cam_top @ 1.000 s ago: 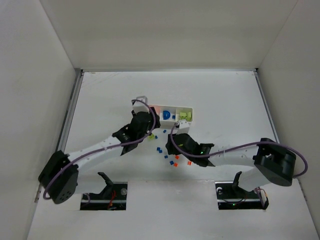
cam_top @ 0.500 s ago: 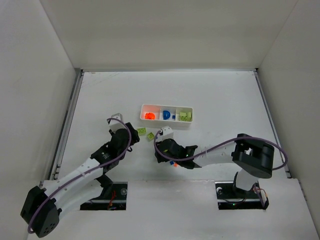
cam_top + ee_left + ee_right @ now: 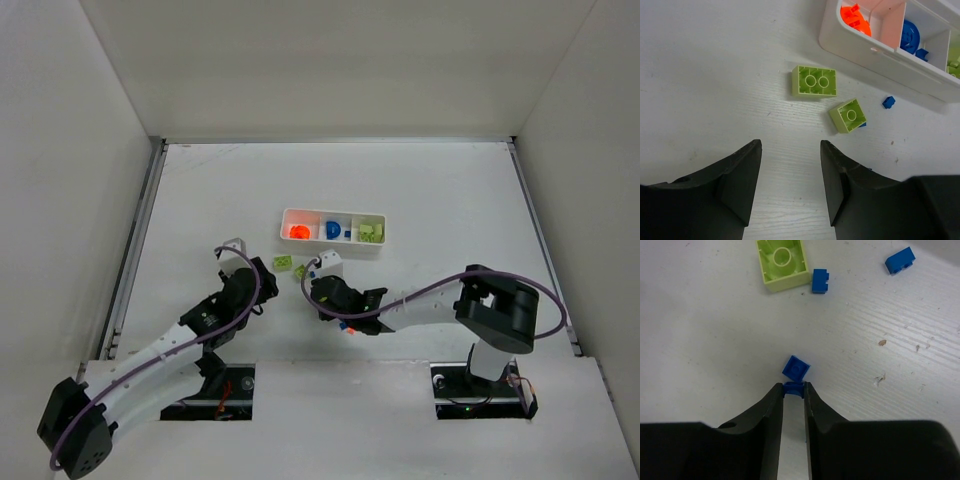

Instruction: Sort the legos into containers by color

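My right gripper (image 3: 793, 386) is shut on a tiny blue lego (image 3: 793, 389) pinched at its fingertips, low over the table. A second small blue piece (image 3: 796, 367) lies just beyond the tips, touching the held one. Further out lie a lime-green brick (image 3: 782, 262) and two blue pieces (image 3: 820, 281) (image 3: 900, 260). My left gripper (image 3: 790, 150) is open over bare table, short of two lime-green bricks (image 3: 814, 81) (image 3: 850, 115). The white tray of containers (image 3: 335, 250) holds an orange piece (image 3: 855, 22), a rounded blue piece (image 3: 912, 37) and green pieces (image 3: 368, 231).
A loose blue piece (image 3: 888, 102) sits just in front of the tray wall (image 3: 875, 50). Small orange pieces (image 3: 350, 330) lie beside the right arm's forearm. White walls enclose the table on three sides.
The left arm drew back from over the tray to the near left. The right gripper moved left and shut on the small blue lego.
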`<state>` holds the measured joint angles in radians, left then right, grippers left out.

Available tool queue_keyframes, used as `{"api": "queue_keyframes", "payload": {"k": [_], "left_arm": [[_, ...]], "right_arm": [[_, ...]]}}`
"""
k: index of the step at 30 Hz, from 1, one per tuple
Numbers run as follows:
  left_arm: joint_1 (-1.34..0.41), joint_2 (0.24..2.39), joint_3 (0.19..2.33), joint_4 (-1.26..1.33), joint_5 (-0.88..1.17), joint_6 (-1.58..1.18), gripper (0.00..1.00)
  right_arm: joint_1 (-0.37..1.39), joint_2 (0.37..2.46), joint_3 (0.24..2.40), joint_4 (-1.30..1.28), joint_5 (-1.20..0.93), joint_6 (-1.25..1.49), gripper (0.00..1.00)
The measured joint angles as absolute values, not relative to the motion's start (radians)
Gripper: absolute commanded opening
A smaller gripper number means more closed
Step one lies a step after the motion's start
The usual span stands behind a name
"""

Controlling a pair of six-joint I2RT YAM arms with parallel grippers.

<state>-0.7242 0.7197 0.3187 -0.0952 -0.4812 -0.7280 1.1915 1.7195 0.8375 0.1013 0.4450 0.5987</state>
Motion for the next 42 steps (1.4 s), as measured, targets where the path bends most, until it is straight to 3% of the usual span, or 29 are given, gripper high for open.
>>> {"api": "queue_keyframes", "payload": {"k": [12,19,25,28,32,42], "left_arm": [[-0.838,0.719,0.319,-0.09,-0.479,-0.732,0.45],[-1.019,0.79,0.319,-0.014,-0.485,-0.736,0.44],[-1.201,0.907,0.319,0.053,-0.525,-0.74,0.43],[-1.286,0.982,0.331,0.09,-0.555,-0.738,0.43],[-1.372,1.1,0.369,0.138,-0.574,-0.735,0.43],[-1.528,1.309,0.52,0.213,-0.575,-0.684,0.38]], "right_arm": [[1.114,1.515,0.835,0.066,0.425,0.574,0.23],[0.892,1.59,0.957,0.079,0.41,0.52,0.24],[0.818,1.713,1.091,0.083,0.411,0.474,0.25],[0.81,1.758,1.124,0.082,0.412,0.459,0.33],[0.799,1.798,1.153,0.08,0.419,0.443,0.57],[0.793,1.772,1.127,0.085,0.422,0.434,0.59]]}}
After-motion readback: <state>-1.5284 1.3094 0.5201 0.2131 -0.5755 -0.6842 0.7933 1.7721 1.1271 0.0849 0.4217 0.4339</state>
